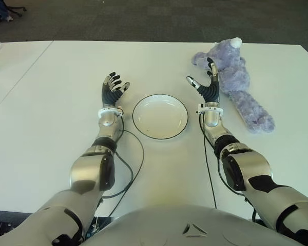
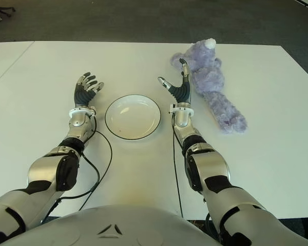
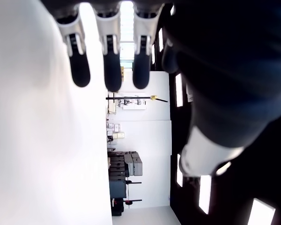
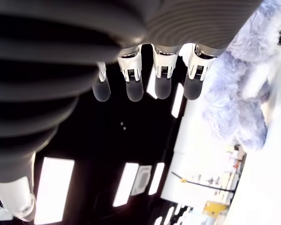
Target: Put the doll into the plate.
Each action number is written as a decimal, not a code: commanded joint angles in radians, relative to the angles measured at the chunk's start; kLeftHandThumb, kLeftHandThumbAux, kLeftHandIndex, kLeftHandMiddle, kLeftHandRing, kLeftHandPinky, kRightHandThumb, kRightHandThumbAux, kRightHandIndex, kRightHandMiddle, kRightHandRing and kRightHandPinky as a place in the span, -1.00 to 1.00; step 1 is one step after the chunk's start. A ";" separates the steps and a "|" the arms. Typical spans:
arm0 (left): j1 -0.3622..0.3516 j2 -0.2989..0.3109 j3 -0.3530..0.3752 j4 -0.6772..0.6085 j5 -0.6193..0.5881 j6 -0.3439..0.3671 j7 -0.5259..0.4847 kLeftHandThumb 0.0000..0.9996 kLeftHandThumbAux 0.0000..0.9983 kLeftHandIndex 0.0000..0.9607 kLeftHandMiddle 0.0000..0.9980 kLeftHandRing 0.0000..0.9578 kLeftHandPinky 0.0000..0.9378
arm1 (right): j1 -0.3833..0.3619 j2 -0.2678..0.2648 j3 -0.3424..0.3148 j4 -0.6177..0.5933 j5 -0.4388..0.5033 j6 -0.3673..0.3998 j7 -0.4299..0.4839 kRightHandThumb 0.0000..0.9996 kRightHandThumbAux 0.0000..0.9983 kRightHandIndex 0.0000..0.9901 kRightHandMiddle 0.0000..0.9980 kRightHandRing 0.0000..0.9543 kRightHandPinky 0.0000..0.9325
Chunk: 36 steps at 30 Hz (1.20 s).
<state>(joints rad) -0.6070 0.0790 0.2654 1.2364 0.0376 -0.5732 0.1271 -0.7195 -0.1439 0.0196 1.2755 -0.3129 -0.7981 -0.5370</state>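
Observation:
A purple plush doll (image 1: pixel 236 82) lies stretched out on the white table (image 1: pixel 51 102), far right of centre, its head toward the far edge. A white plate (image 1: pixel 160 116) with a dark rim sits empty in the middle. My right hand (image 1: pixel 203 82) stands between plate and doll, fingers spread, close beside the doll's body and holding nothing; the right wrist view shows the doll (image 4: pixel 246 84) just past the straight fingertips (image 4: pixel 162 88). My left hand (image 1: pixel 113 87) shows to the left of the plate, fingers relaxed and empty.
Dark carpet lies beyond the table's far edge. A table seam runs diagonally at the far left (image 1: pixel 20 77). Black cables (image 1: pixel 136 164) trail from both wrists across the near table.

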 commanded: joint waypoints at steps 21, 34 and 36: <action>0.169 -0.080 0.008 0.122 -0.010 0.145 0.008 -0.70 0.65 -0.65 -0.57 -0.54 -0.50 | -0.152 -0.276 0.219 0.052 -0.220 0.390 0.064 -0.60 0.40 -0.71 -1.00 -1.00 -1.00; 0.164 -0.080 0.005 0.123 -0.007 0.156 0.010 -0.74 0.65 -0.66 -0.59 -0.56 -0.50 | -0.186 -0.336 0.293 0.063 -0.284 0.461 0.058 -0.64 0.42 -0.67 -0.97 -1.00 -1.00; 0.163 -0.079 0.005 0.123 -0.006 0.161 0.011 -0.74 0.63 -0.66 -0.58 -0.54 -0.45 | -0.192 -0.346 0.304 0.064 -0.292 0.466 0.054 -0.67 0.42 -0.66 -0.97 -1.00 -1.00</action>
<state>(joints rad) -0.6097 0.0695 0.2690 1.2365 0.0318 -0.5596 0.1271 -0.8816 -0.4701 0.2976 1.3269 -0.5712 -0.3620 -0.4776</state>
